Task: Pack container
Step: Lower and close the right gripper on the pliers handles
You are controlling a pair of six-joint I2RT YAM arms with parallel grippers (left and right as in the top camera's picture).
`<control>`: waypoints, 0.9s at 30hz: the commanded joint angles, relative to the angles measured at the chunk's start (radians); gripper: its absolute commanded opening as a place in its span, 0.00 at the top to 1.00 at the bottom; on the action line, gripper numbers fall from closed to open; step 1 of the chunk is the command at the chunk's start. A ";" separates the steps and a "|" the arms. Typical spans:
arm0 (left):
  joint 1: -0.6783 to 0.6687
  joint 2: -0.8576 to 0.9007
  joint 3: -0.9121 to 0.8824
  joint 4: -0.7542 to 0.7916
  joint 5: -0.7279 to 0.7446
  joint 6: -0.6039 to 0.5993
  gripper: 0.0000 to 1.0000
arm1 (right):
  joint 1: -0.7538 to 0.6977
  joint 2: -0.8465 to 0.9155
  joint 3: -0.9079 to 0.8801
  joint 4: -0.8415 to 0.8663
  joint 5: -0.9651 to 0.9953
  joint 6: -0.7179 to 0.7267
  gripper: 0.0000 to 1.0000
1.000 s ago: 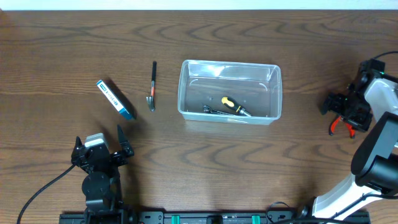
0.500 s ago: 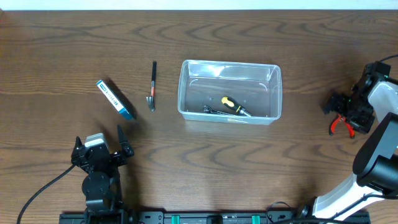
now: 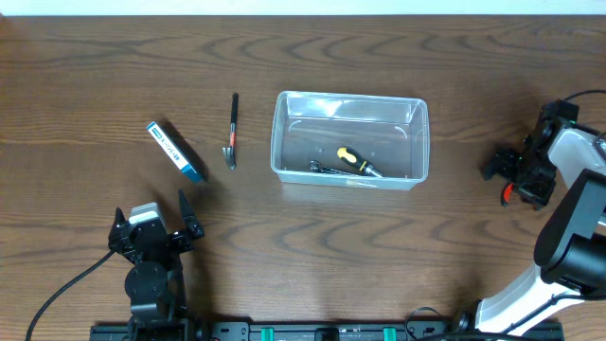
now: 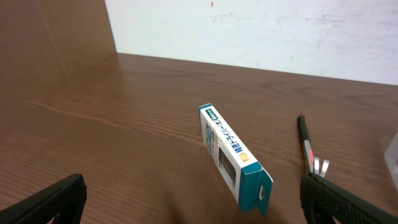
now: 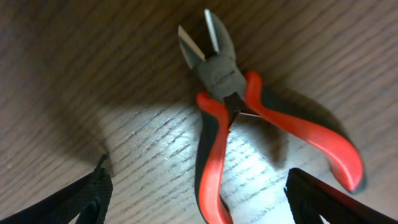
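The clear plastic container (image 3: 350, 139) stands mid-table and holds a yellow-and-black screwdriver (image 3: 356, 161) and a metal tool. My right gripper (image 3: 511, 180) is open at the far right, low over red-handled pliers (image 5: 249, 118) that lie flat on the table between its fingers; the pliers are mostly hidden under it in the overhead view. My left gripper (image 3: 151, 227) is open and empty near the front left. A blue-and-white box (image 3: 176, 152) (image 4: 235, 157) and a black-handled tool (image 3: 232, 128) (image 4: 308, 149) lie left of the container.
The far table edge meets a white wall (image 4: 261, 31). Cables run along the front edge by the arm bases.
My right gripper has shifted a little left and down over the pliers, now covering them in the overhead view. The left arm has not moved.
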 commanded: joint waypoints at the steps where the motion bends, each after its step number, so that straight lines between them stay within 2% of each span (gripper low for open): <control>1: -0.003 -0.006 -0.028 -0.010 -0.001 0.013 0.02 | 0.012 0.003 -0.031 0.023 0.000 0.019 0.10; 3: -0.003 -0.006 -0.028 -0.010 -0.001 0.013 0.02 | 0.012 0.003 -0.041 0.035 0.004 0.017 0.11; 9: -0.003 -0.006 -0.028 -0.010 -0.001 0.013 0.02 | 0.012 0.003 -0.046 0.052 0.005 -0.005 0.23; 13: -0.003 -0.006 -0.028 -0.010 -0.001 0.013 0.02 | 0.011 0.003 -0.046 0.054 0.009 -0.009 0.38; 17: -0.003 -0.006 -0.028 -0.010 -0.001 0.013 0.02 | 0.011 0.003 -0.046 0.052 0.009 -0.009 0.42; 23: -0.003 -0.006 -0.028 -0.010 -0.001 0.013 0.02 | 0.011 0.003 -0.046 0.044 0.012 -0.008 0.70; 27: -0.003 -0.006 -0.028 -0.010 -0.001 0.013 0.02 | 0.010 0.003 -0.046 0.042 0.013 -0.008 0.80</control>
